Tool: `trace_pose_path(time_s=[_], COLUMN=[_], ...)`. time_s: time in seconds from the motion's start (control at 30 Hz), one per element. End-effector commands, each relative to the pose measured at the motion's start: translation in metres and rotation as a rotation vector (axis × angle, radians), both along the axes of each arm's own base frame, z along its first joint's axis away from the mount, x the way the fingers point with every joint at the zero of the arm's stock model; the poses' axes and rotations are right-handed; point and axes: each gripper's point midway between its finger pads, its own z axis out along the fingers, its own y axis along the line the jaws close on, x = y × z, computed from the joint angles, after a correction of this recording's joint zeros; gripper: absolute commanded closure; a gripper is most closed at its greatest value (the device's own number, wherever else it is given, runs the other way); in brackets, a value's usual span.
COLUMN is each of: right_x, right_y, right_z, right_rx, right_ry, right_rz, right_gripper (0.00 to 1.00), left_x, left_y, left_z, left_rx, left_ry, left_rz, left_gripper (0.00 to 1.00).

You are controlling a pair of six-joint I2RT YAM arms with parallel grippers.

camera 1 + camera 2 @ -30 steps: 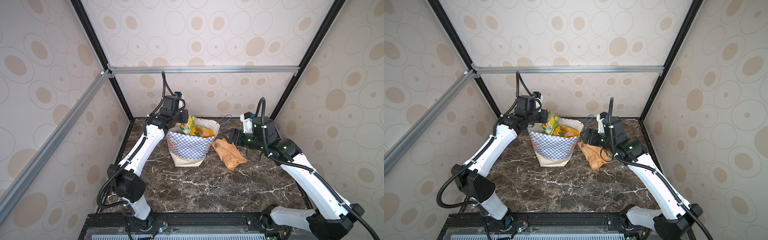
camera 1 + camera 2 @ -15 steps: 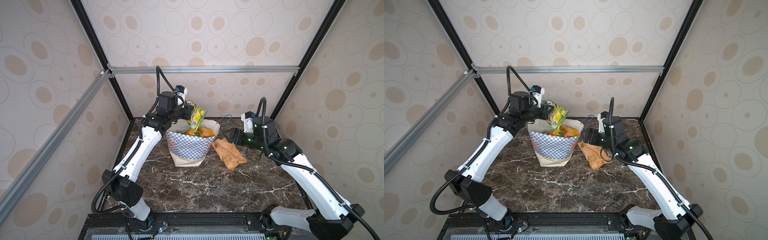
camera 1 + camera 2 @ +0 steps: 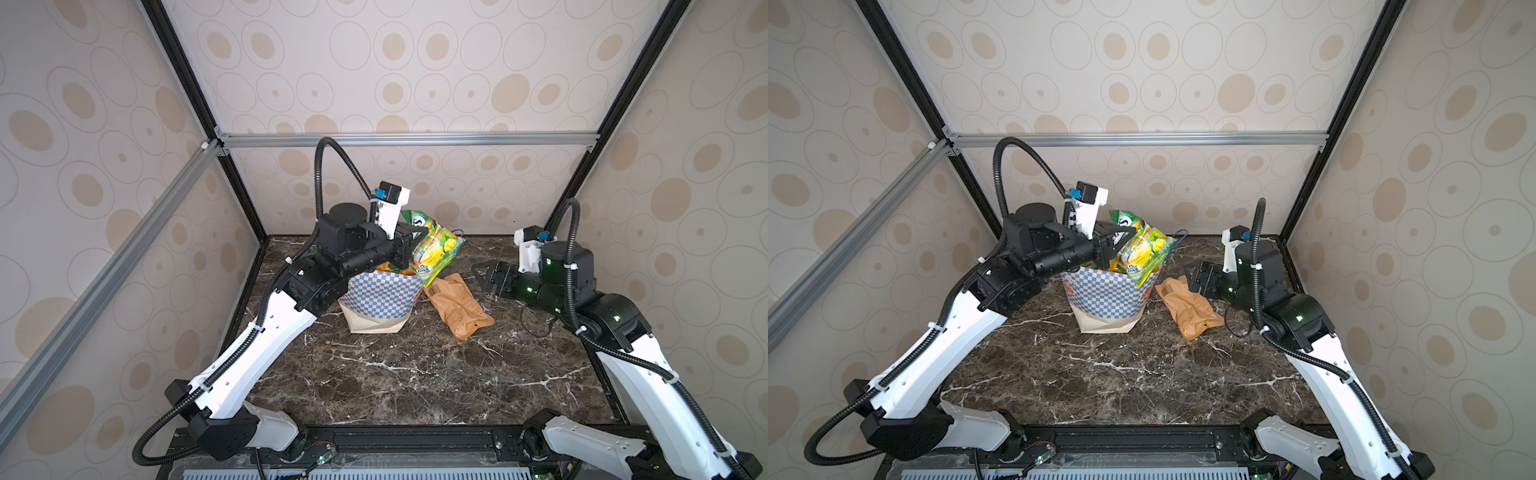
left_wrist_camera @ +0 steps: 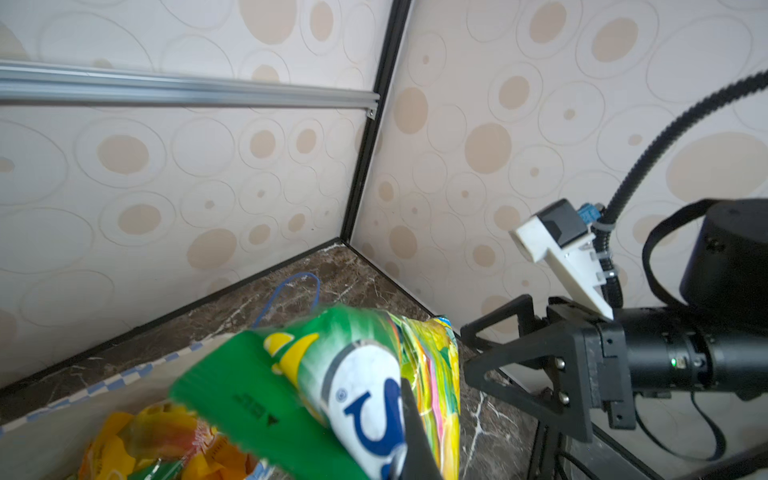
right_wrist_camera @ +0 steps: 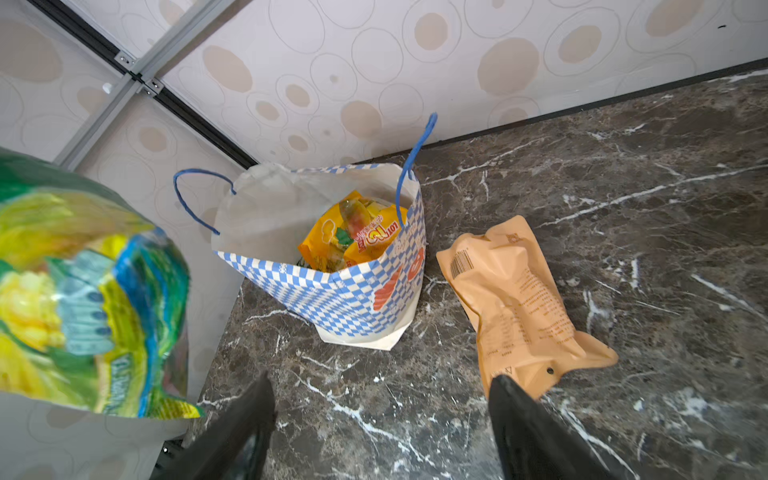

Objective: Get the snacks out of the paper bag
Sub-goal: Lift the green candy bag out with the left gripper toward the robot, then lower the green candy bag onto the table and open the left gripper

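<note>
The walls (image 3: 415, 62) are papered cream with tan ovals. Black corner posts (image 3: 183, 70) and a silver rail (image 3: 407, 139) frame them, above a dark brown marble bench (image 3: 415, 374) veined in white.

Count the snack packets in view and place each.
3. Green-yellow packet held by the left gripper above the paper bag; yellow-orange packet inside the bag; tan pouch on the tabletop beside it. Others may lie hidden in the bag.

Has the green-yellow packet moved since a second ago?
Yes. Held by the left gripper, the green-yellow packet has lifted clear of the paper bag mouth and shifted right in a top view, now hanging over the bag's right rim.
</note>
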Motion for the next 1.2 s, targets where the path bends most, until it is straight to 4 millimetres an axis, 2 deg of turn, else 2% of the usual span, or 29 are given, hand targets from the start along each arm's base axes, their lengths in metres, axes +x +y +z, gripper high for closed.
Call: trace_pose_path(time_s=[0.0, 0.13, 0.3, 0.37, 0.57, 0.87, 1.1, 1.17], right_x=[-0.036, -0.062, -0.083, -0.088, -0.094, -0.086, -0.084, -0.083], right_y=[-0.014, -0.023, -0.029, -0.027, -0.014, 0.000, 0.006, 0.005], right_z=[-0.028, -0.048, -0.077, -0.089, -0.125, -0.162, -0.180, -0.183], right_rx=[-0.057, -0.062, -0.068, -0.061, -0.030, 0.022, 0.031, 0.032], right_ry=[0.092, 0.150, 0.237, 0.269, 0.381, 0.462, 0.517, 0.519], right_rz=[0.032, 0.052, 0.059, 0.072, 0.119, 0.112, 0.117, 0.108], right_gripper=[0.16, 0.14, 0.11, 0.11, 0.10, 0.10, 0.10, 0.10], left_x=[-0.013, -0.030, -0.039, -0.039, -0.033, -0.032, -0.025, -0.023], left_y=[-0.004, -0.024, -0.040, -0.040, -0.033, -0.046, -0.044, -0.045], left_z=[-0.012, -0.053, -0.123, -0.149, -0.208, -0.281, -0.312, -0.320], left_rx=[0.001, -0.025, -0.062, -0.072, -0.150, -0.236, -0.233, -0.209], left_ry=[0.008, 0.103, 0.244, 0.282, 0.364, 0.483, 0.491, 0.490], left_rz=[0.017, -0.004, 0.032, 0.062, 0.167, 0.156, 0.206, 0.216], left_gripper=[1.00, 1.00, 1.00, 1.00, 1.00, 1.00, 1.00, 0.97])
